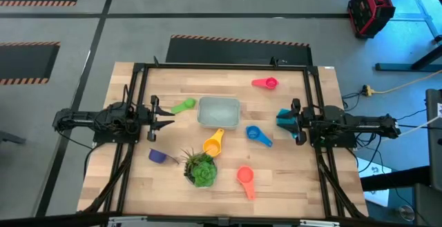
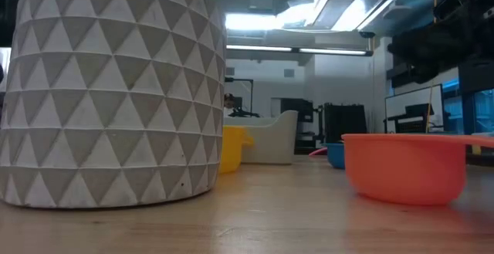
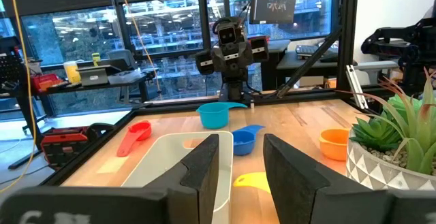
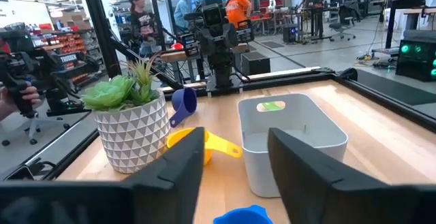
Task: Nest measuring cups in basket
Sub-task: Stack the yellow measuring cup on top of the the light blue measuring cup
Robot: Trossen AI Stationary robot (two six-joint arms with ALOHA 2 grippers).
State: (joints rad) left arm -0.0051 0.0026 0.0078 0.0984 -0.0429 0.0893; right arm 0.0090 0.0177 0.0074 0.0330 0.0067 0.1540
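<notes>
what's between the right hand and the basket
In the high view, only bare wood lies between the right hand and the basket; the blue cup sits just nearer the camera side of that line.

Hardly any text, label, brand, number or sign can be read in any of the views. A dark hanging panel [image 3: 275, 1] in the room beyond the table, seen from the left wrist, carries pale markings, but they are too blurred to make out.
</notes>
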